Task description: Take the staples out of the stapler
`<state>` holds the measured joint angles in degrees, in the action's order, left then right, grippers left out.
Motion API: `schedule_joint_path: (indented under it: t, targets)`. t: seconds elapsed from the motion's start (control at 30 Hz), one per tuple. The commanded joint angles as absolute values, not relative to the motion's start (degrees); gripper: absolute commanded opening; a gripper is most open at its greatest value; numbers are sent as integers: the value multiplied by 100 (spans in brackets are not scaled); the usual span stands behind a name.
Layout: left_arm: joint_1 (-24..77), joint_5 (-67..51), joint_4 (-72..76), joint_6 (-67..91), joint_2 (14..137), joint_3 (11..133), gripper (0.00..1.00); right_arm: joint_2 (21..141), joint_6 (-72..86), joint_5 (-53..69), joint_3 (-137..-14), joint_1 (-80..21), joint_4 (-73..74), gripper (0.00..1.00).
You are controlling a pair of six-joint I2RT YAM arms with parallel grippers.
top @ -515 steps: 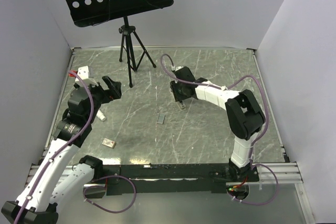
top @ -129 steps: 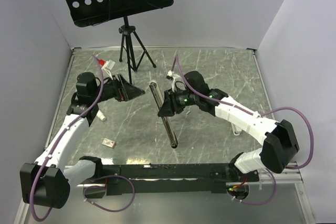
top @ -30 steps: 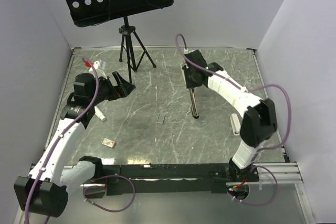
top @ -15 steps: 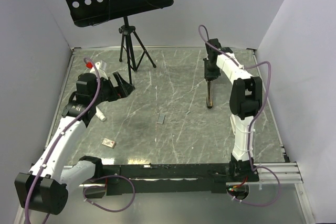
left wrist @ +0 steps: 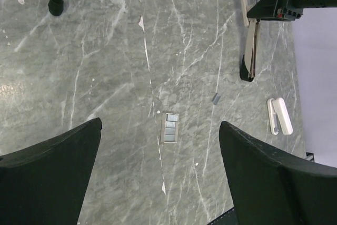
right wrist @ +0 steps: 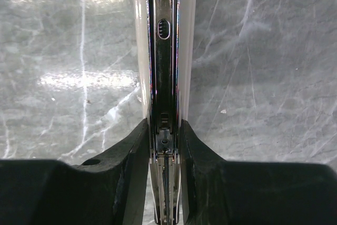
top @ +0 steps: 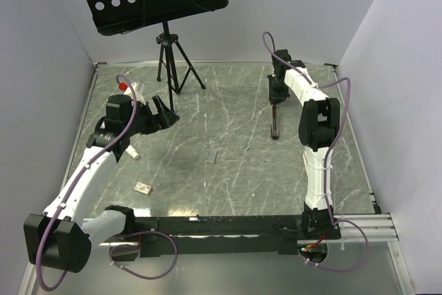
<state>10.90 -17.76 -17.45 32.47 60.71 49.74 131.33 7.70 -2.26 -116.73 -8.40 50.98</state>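
Currently my right gripper [top: 275, 93] is clamped narrow on the stapler [top: 275, 119], at the far right of the marble table [top: 228, 184]. Right wrist view: both fingers [right wrist: 131, 156] press the pale side walls, and the chrome magazine rail runs straight out from between them.

Key relation: the stapler's long axis is in line with my right fingers. In the top view the gripped end is far and the free end points back toward the arm bases. Can't tell if the free tip touches the table. Can't tell if anything is left in the rail either.

A strip of staples [left wrist: 170, 128] lies flat on the table, well apart from the stapler tip, to its left and nearer the bases. A small grey fleck [left wrist: 215, 97] sits between strip and stapler. It may be a loose staple but is too small to tell.

My left gripper [top: 164, 112] is spread wide, holding nothing, hanging above the left side of the table. In its wrist view the strip sits almost dead centre between the two fingers, below them on the table. The left is the free arm and my pick for anything involving that strip. The right has the stapler and is stretched far out.
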Motion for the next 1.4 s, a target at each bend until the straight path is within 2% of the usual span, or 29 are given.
schedule_joint_path:
  t: [0.0,0.17,0.3,0.5,0.6,0.77,0.83,0.87,1.07,1.37]
  targets:
    - [1011,-1951,-1608,3322,6064,5106,97,13262,747,-474,-11970,-800,5027,18]
    - [993,-1995,-1591,3331,6126,5106,97,13245,765,-659,-11796,-800,4817,20]
    - [993,-2030,-1591,3340,6152,5115,97,13227,756,-756,-11716,-800,4632,29]
    - [949,-1951,-1626,3331,6073,5098,97,13035,659,-730,-11417,-747,4368,32]
    - [949,-1934,-1600,3357,6047,5089,97,12929,668,-580,-11321,-730,4386,38]
    - [923,-1916,-1573,3384,5889,5036,97,12639,694,-571,-10847,-721,4140,38]
    - [923,-1899,-1573,3384,5819,5019,97,12534,721,-519,-10854,-712,4183,41]
    - [923,-1907,-1573,3384,5801,5010,97,12498,738,-510,-10863,-712,4332,46]
    - [923,-1986,-1538,3401,5678,4975,97,11499,756,-571,-10232,-721,4466,61]
    - [923,-1969,-1521,3393,5537,4966,97,10425,843,-791,-9370,-703,4983,67]
